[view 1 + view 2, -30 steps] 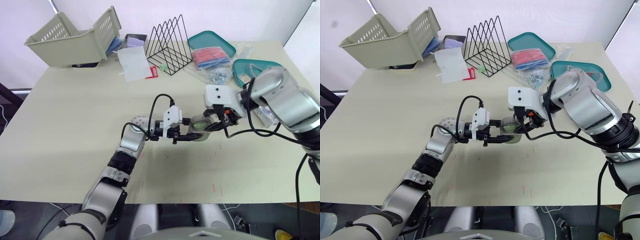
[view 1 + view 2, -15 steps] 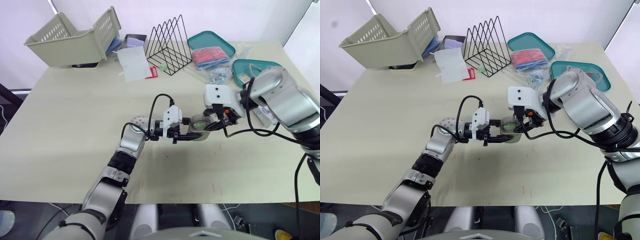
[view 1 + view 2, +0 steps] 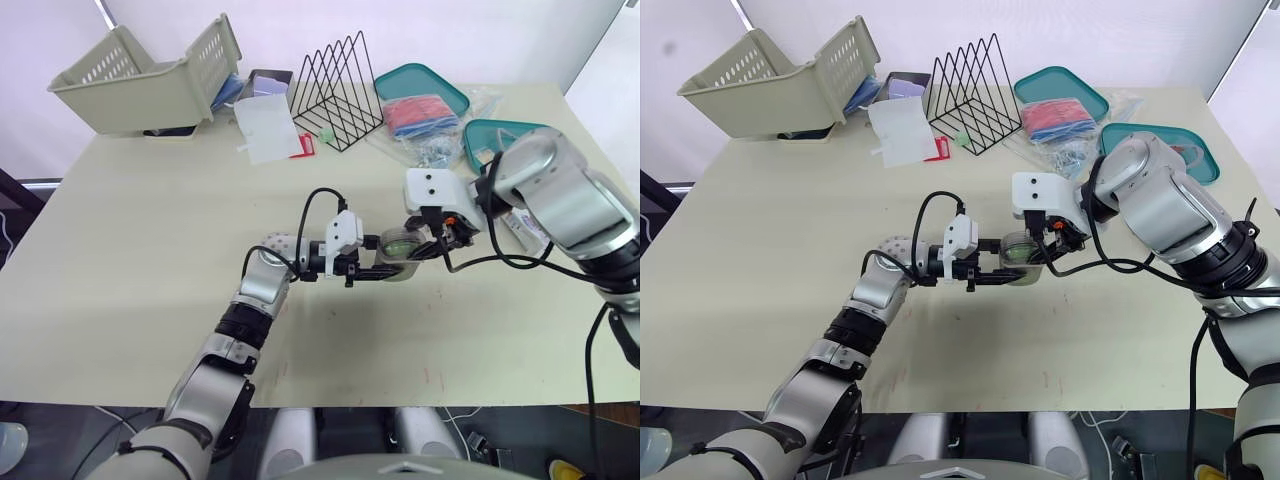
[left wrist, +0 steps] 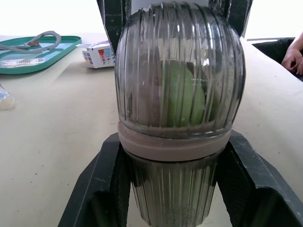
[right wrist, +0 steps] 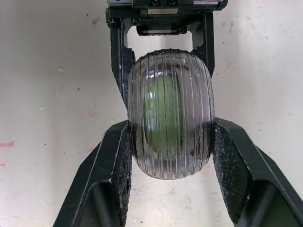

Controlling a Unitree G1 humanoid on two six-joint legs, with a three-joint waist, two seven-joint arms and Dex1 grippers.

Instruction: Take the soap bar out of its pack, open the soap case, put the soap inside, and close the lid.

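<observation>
I have both claws on the clear ribbed plastic soap case (image 3: 400,249), which sits near the middle of the pale cream desk (image 3: 130,250). I cannot tell whether it touches the surface or hangs just above it.

The left claw (image 3: 383,268) comes in from my left and is closed on one half of the case. Its black fingers (image 4: 102,189) press against either side of the ribbed shell, just below the pale band where the two halves meet. The right claw (image 3: 428,247) comes in from the opposite side and is clamped on the other half. Its fingers (image 5: 106,179) are snug against the rounded dome, with no gap I can see.

The green soap bar (image 5: 163,113) is inside the case, showing as a green shape through the ribs. The two halves meet at the band, and I see no opening there.

Along the far edge of the desk lie:
- a beige slotted plastic basket (image 3: 140,75), standing upright
- a black wire rack (image 3: 335,90)
- two teal plastic trays (image 3: 425,85), with loose items in and around them

In the left wrist view a small white printed carton (image 4: 98,54) lies on the desk beside one teal tray. A person's hand (image 4: 291,57) rests at the desk's edge.
</observation>
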